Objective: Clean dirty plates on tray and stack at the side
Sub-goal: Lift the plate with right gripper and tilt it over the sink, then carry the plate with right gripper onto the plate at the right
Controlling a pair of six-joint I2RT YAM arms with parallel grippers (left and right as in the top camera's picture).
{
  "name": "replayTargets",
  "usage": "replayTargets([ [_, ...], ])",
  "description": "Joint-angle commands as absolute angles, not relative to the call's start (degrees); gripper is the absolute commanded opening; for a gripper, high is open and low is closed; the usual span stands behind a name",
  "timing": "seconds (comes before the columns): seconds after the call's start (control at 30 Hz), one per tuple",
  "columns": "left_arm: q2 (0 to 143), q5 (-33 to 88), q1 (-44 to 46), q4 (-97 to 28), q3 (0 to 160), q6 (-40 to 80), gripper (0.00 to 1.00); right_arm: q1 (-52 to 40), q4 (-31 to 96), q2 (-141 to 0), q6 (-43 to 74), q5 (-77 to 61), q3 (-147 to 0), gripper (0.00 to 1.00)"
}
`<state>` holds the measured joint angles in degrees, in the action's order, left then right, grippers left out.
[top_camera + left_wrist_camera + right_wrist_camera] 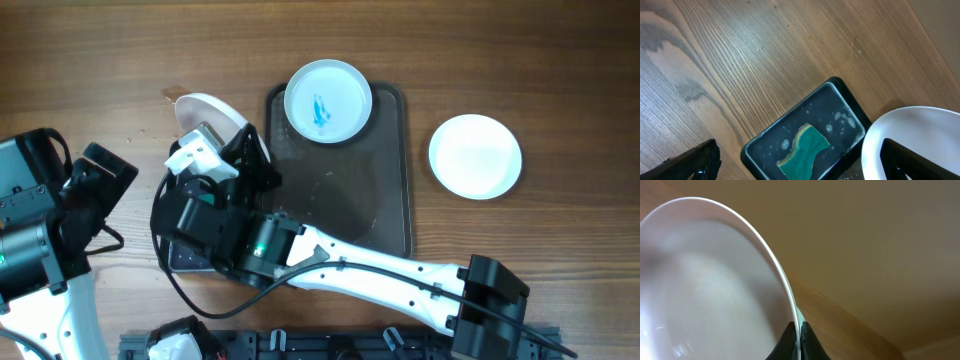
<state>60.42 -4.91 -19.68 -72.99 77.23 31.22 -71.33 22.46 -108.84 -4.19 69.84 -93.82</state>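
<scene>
Apparently washing one of three plates: pinching the held plate (205, 108) by its rim in the right hand (801, 339), fingertips pressed on either face, tilting it steeply on edge at 9 o'clock off the tray (385, 215), by the black basin (790, 135) and its green sponge (802, 147). Reaching the right arm high above the table from 5 o'clock. Hovering the left hand (805, 161) over the table, left of the basin, fingers spread wide, gripping nothing. Leaving a smeared plate (328, 100) at the tray's 12 o'clock end and a clean plate (475, 155) on the table at 3 o'clock. Next, likely needing the sponge picked up and wiped over the tilted face.
</scene>
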Motion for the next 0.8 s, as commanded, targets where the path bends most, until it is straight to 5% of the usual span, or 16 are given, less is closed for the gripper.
replayTargets([
  [0.0, 60.2, -5.9, -20.1, -72.9, 78.3, 32.2, 1.0, -68.9, 27.4, -107.0, 6.3, 57.8, -95.0, 0.04],
  [0.17, 60.2, -5.9, -20.1, -72.9, 78.3, 32.2, 1.0, -55.8, 41.1, -106.2, 31.1, 23.0, -95.0, 0.04],
  [0.37, 60.2, -5.9, -20.1, -72.9, 78.3, 32.2, 1.0, -32.5, 44.4, -97.9, 29.9, -13.2, -95.0, 0.04],
  [0.6, 60.2, -5.9, -20.1, -72.9, 78.3, 32.2, 1.0, -1.0, 60.2, -90.5, 24.9, -15.2, -93.7, 0.04],
  [0.77, 60.2, -5.9, -20.1, -72.9, 78.3, 32.2, 1.0, 15.4, 58.3, -90.5, 23.2, -14.9, -78.2, 0.04],
])
